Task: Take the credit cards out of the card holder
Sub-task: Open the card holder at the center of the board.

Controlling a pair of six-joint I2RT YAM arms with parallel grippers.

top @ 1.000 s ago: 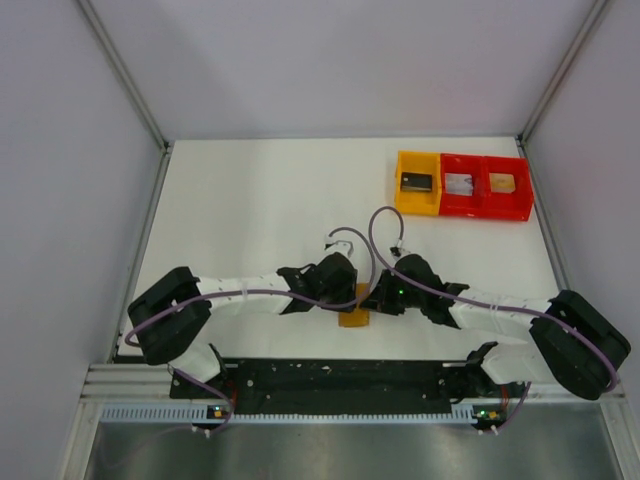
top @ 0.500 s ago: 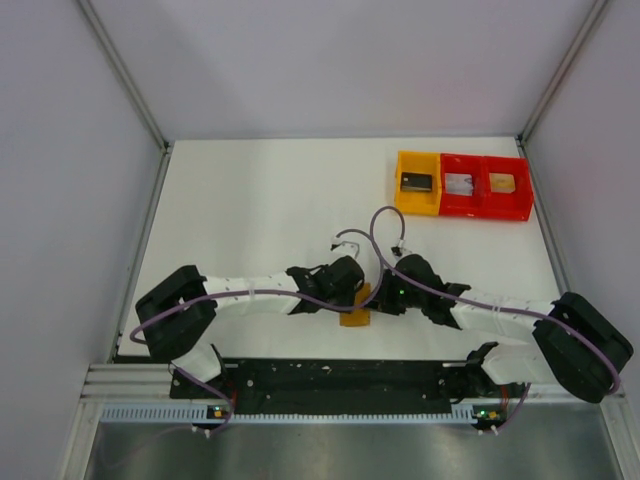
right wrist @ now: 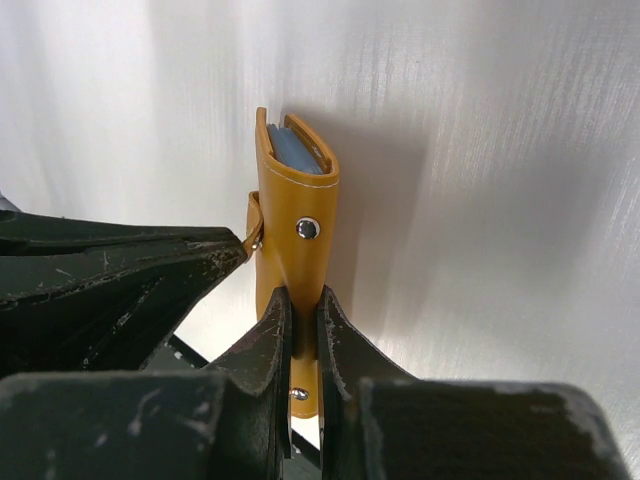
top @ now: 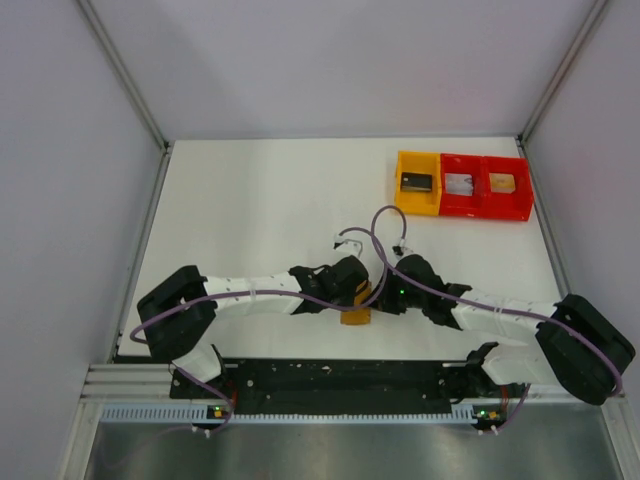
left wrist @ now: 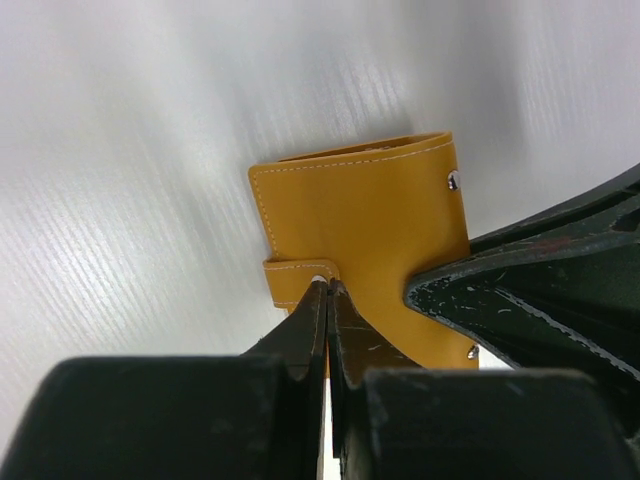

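The card holder [top: 354, 316] is a tan-orange wallet, held on edge just above the table's near edge. My right gripper [right wrist: 302, 318] is shut on its lower part; it shows in the top view [top: 380, 296] too. In the right wrist view the card holder [right wrist: 297, 215] stands folded, with grey-blue layers [right wrist: 298, 152] in its top end; I cannot tell cards from the inner face there. My left gripper [left wrist: 327, 287] is shut on the snap strap [left wrist: 296, 273] of the card holder [left wrist: 365, 225]; from above this gripper [top: 356, 292] sits left of the right one.
A yellow tray [top: 417, 160] and two red trays [top: 486, 161] sit at the back right, each holding a small rectangle. Grey walls close in on the left, back and right. The arm bases and a black rail run along the near edge.
My left gripper has closed, and now pinches the card holder's strap. The right gripper and the card holder have hardly moved.
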